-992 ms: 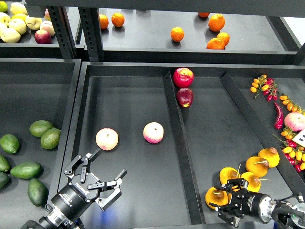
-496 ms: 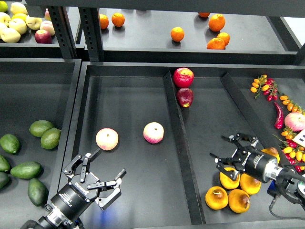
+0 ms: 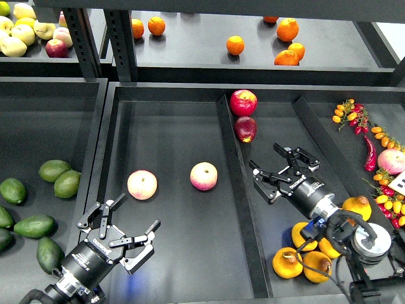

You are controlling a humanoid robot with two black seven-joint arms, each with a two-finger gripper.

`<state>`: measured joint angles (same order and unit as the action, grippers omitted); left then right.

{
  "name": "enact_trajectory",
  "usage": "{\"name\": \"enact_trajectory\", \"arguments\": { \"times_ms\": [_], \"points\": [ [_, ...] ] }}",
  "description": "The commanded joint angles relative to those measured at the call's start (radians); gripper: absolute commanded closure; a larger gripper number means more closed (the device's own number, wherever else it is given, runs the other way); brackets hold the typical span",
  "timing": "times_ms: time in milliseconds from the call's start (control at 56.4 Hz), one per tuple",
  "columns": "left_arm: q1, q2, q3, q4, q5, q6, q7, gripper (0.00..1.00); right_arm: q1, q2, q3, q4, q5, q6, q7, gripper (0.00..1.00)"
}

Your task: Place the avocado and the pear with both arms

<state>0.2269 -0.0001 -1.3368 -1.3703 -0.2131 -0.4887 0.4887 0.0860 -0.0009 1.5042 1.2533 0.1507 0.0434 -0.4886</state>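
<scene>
Several dark green avocados lie in the left bin; an elongated one (image 3: 49,254) lies at the front, just left of my left arm, and another (image 3: 35,225) lies above it. Squat orange-yellow pears (image 3: 288,263) lie in a cluster at the front right. My left gripper (image 3: 123,231) is open and empty over the front of the middle tray, right of the avocados. My right gripper (image 3: 283,170) is open and empty, above the right compartment's floor, up and left of the pears.
Two pink-yellow peaches (image 3: 142,184) (image 3: 204,176) lie in the middle tray. Two red apples (image 3: 243,102) sit by the divider (image 3: 239,196). Lighter green avocados (image 3: 54,170) lie at the left. Chillies and small fruit (image 3: 370,152) line the right edge. Oranges (image 3: 235,45) sit on the back shelf.
My right gripper has moved up and to the left, away from the pear cluster, staying open and empty. My left gripper has shifted slightly left.
</scene>
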Motion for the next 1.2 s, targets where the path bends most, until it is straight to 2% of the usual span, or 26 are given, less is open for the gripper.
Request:
{"name": "enact_trajectory", "arguments": {
  "times_ms": [0, 195, 337, 461, 673, 833, 1028, 1187],
  "points": [
    [-0.041, 0.0, -0.073, 0.023, 0.001, 0.0, 0.0, 0.01, 0.003, 0.001, -0.002, -0.018, 0.0, 0.036, 0.0, 0.02],
    [-0.191, 0.0, -0.208, 0.123, 0.006, 0.0, 0.0, 0.01, 0.066, 0.001, 0.005, -0.115, 0.001, 0.105, 0.0, 0.01],
    [-0.27, 0.0, -0.237, 0.175, 0.037, 0.0, 0.0, 0.01, 0.109, 0.001, 0.004, -0.158, 0.009, 0.157, 0.0, 0.01],
    [-0.307, 0.0, -0.242, 0.211, 0.044, 0.0, 0.0, 0.01, 0.135, 0.001, -0.012, -0.213, 0.021, 0.256, 0.0, 0.01],
    [-0.314, 0.0, -0.248, 0.206, 0.043, 0.0, 0.0, 0.01, 0.136, 0.001, -0.027, -0.215, 0.085, 0.314, 0.0, 0.01],
    [-0.301, 0.0, -0.231, 0.154, 0.044, 0.0, 0.0, 0.01, 0.136, 0.001, -0.024, -0.21, 0.112, 0.323, 0.0, 0.01],
    [-0.233, 0.0, -0.203, 0.128, 0.044, 0.0, 0.0, 0.01, 0.136, 0.001, -0.033, -0.245, 0.125, 0.323, 0.0, 0.0],
    [-0.189, 0.0, -0.19, 0.117, 0.043, 0.0, 0.0, 0.01, 0.136, 0.001, -0.036, -0.264, 0.151, 0.323, 0.064, 0.0]
  ]
}}
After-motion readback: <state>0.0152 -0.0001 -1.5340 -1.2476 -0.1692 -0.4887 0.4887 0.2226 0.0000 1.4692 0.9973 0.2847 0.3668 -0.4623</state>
